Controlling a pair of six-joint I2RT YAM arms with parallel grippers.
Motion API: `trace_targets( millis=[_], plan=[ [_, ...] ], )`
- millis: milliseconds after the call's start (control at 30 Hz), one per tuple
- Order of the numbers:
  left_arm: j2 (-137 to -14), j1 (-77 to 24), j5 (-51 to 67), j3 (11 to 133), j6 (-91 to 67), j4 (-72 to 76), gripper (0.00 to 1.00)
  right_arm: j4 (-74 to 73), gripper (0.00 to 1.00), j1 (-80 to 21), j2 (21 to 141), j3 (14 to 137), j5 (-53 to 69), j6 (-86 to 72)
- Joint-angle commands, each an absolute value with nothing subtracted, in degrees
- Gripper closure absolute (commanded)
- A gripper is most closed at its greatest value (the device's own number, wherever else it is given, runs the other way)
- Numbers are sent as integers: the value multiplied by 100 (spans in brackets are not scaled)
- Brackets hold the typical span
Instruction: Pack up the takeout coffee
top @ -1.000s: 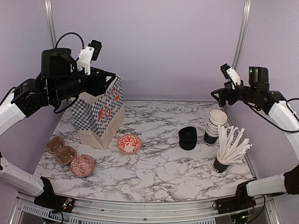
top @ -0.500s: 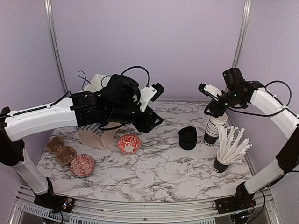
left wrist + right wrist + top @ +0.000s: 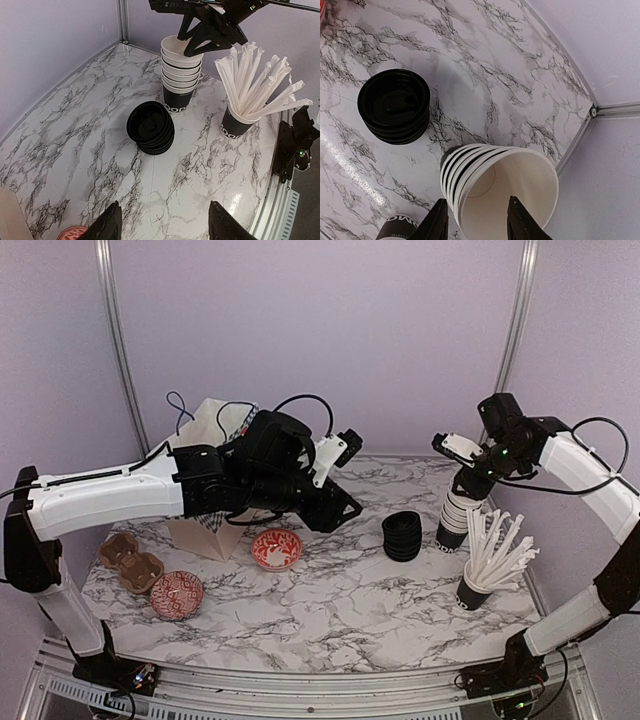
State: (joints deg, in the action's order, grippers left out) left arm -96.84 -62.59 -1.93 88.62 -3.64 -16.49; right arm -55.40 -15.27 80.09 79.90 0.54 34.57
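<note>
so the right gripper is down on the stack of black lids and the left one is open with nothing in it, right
Not quite: the right gripper is at the stack of paper cups, fingers either side of the top cup's rim, as the right wrist view shows. The black lids sit apart. The left gripper is open and empty, as you said.

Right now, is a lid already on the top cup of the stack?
No, the top cup shows its open cream inside; the lids lie stacked beside.
</note>
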Motion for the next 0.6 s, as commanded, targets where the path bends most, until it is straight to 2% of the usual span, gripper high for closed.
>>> trace_targets(
  millis=[0,167,567],
  plan=[
    [-9616,-6293,-98,8626,-643,-1443,41,-5650,62,-1591,7903,7956,-151,3318],
    [-9504,-6308,-123,8411,-780,-1362,41,-5743,65,-1591,8080,7950,-121,3185],
    [-9448,-6345,-202,8294,-762,-1219,40,-5761,93,-1591,8278,8112,-77,3083]
  ],
)
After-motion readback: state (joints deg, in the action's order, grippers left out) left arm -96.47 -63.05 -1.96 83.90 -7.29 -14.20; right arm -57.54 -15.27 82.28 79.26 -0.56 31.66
